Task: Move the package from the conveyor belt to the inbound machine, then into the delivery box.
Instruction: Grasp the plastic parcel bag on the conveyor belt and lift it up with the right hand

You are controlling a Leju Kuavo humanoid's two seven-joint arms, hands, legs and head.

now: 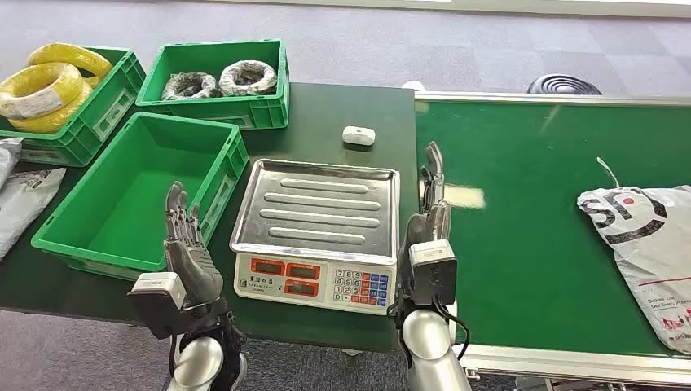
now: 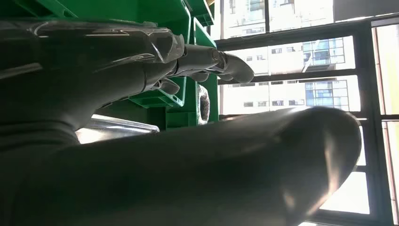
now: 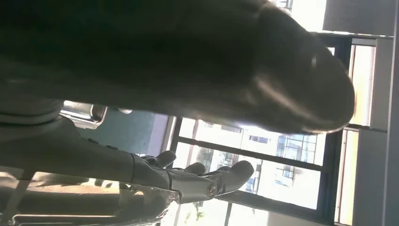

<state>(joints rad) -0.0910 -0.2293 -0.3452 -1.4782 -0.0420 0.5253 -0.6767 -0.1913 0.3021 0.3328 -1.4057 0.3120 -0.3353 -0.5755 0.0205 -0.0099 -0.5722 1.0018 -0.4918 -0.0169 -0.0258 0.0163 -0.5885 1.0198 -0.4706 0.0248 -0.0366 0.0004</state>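
Left hand (image 2: 141,94), fingers (image 2: 226,63) extended, near green crates (image 2: 160,99) and windows (image 2: 291,56)

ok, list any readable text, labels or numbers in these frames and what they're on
"SF", large black letters: on the grey package lying on the conveyor belt.
Small print lower on the package: too blurred to read.
Scale front: red displays, labels and keypad digits too small to read.
White tag on the yellow coils: unreadable.

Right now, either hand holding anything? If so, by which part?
Nothing is held. The left hand and right hand are both open and raised with fingers apart. The package lies untouched on the conveyor belt.
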